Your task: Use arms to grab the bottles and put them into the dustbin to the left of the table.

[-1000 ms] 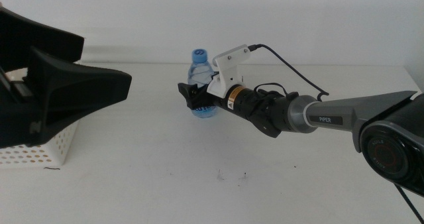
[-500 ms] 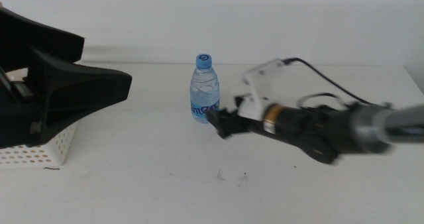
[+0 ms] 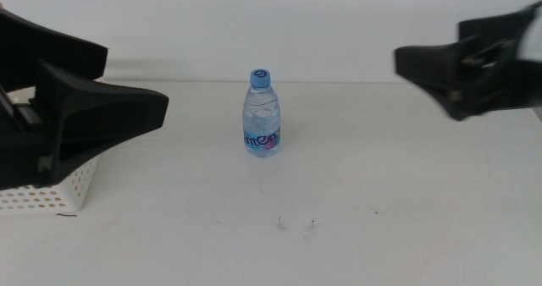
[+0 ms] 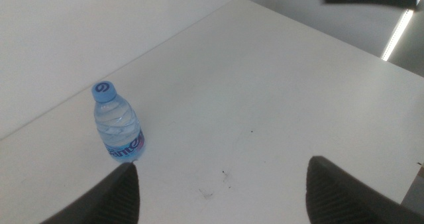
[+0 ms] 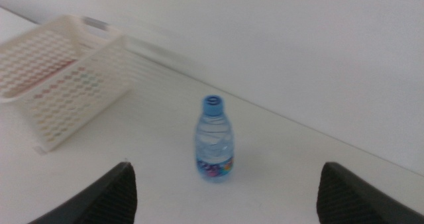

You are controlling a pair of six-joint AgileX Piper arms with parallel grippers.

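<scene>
both hands (image 3: 449, 74) (image 3: 102, 108) open, apart from upright water bottle (image 3: 262, 114).

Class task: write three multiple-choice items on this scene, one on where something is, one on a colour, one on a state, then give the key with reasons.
1. Where does the water bottle stand?
A. on the table
B. inside the dustbin
C. between the right gripper's jaws

2. What colour is the bottle's cap?
A. red
B. blue
C. white

3. How are the left gripper and right gripper set?
A. both shut
B. one shut on the bottle
C. both open

Key: 1 A, it stands upright on the tabletop; 2 B, the cap shows blue; 3 C, each wrist view shows jaws wide apart, holding nothing.
</scene>
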